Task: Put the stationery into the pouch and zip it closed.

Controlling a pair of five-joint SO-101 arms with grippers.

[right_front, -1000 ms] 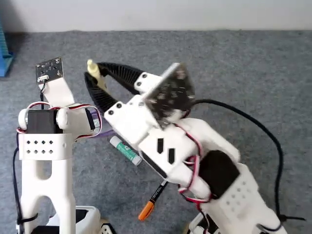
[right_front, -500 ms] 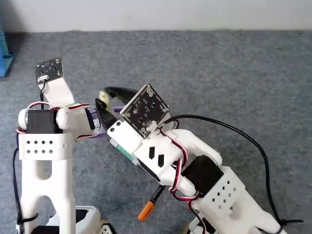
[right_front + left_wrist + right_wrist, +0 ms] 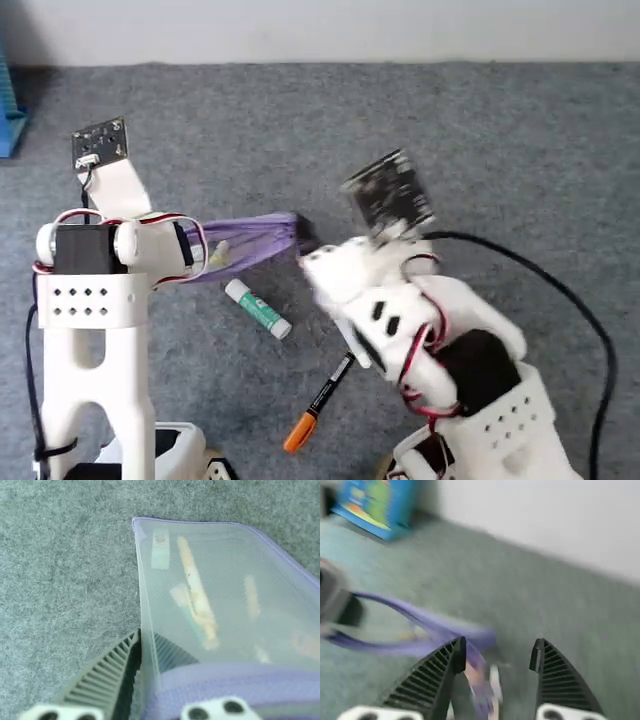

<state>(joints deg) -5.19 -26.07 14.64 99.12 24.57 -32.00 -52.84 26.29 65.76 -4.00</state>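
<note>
We judge ourselves partway: our left gripper [image 3: 144,647] clamps one end of the pouch [image 3: 250,243], some items [image 3: 197,595] inside, our right gripper [image 3: 495,652] gapes empty at its far end, while the glue [image 3: 258,308] and pen [image 3: 318,400] lie beside the pouch, its zip seemingly undone.

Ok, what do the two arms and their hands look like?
Both arms are white plastic with black motor blocks and red-and-white wire loops. The left arm has a plate with rows of small holes; the right arm trails a thick black cable. Each wrist carries a dark square circuit board. The right hand has black ribbed triangular fingers.
</note>
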